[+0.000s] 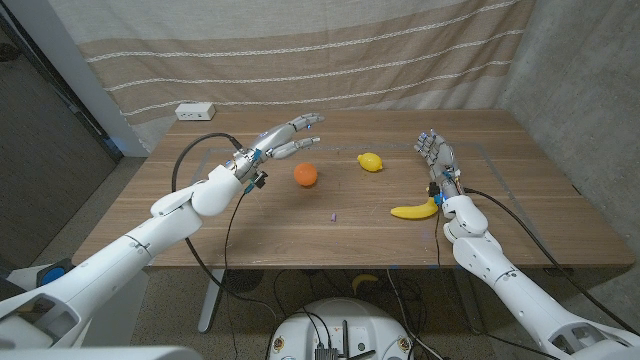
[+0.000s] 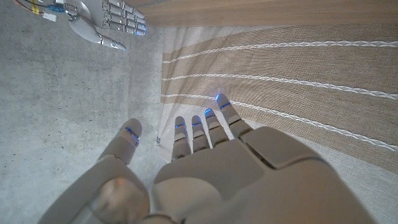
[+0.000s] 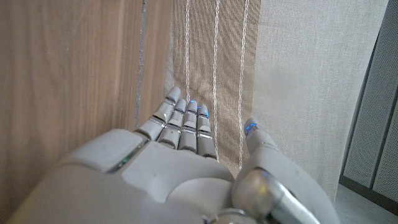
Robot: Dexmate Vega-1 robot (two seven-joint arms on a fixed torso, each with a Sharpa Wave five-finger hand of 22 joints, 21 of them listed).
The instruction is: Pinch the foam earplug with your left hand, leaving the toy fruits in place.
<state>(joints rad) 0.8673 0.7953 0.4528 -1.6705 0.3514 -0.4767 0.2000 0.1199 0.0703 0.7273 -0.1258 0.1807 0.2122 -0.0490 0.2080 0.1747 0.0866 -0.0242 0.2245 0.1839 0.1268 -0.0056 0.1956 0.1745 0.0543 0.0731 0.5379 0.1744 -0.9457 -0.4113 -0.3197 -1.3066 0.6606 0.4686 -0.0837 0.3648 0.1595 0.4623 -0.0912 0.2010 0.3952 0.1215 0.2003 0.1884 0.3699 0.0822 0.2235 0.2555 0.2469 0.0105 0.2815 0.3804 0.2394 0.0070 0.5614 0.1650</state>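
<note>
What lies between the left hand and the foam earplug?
In the head view, the toy orange lies roughly between the left hand and the earplug; otherwise bare table.

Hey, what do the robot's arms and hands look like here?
Both arms have smooth white rounded shells. The left hand and right hand are silver-grey, with jointed fingers tipped by small blue lights. A black cable loops along each forearm.
</note>
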